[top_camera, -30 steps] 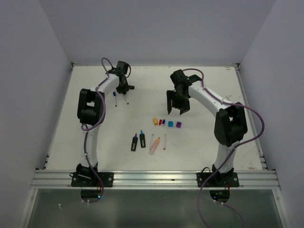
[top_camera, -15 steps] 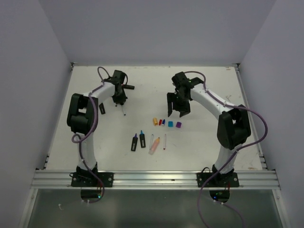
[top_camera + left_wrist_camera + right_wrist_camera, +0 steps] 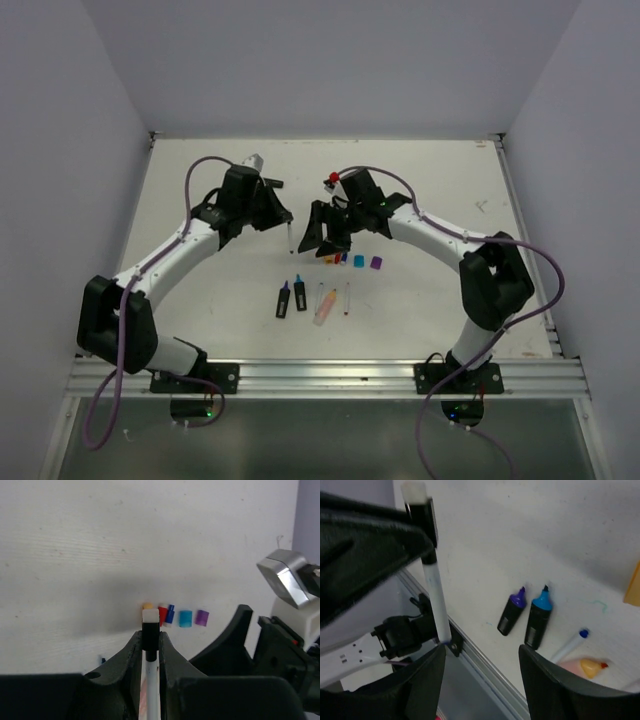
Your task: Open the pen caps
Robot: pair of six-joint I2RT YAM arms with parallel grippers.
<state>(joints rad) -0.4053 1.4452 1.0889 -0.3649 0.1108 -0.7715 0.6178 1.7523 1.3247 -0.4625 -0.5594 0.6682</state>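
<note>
Right wrist view: white pen (image 3: pixel 436 597), clamped in the left gripper (image 3: pixel 150 637), lay ahead of the parted, empty jaws of the right gripper (image 3: pixel 481 655), off-centre, long axis along the fingers.

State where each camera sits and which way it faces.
Top external: high behind the bases, looking down at the white table; left arm, right arm show.
Left wrist: faces the row of small coloured plastic caps; left gripper clamps a thin white pen.
Right wrist: looks toward the near edge, over two black highlighters; open right gripper shows.
Shared: both wrist views show that pen.
</note>
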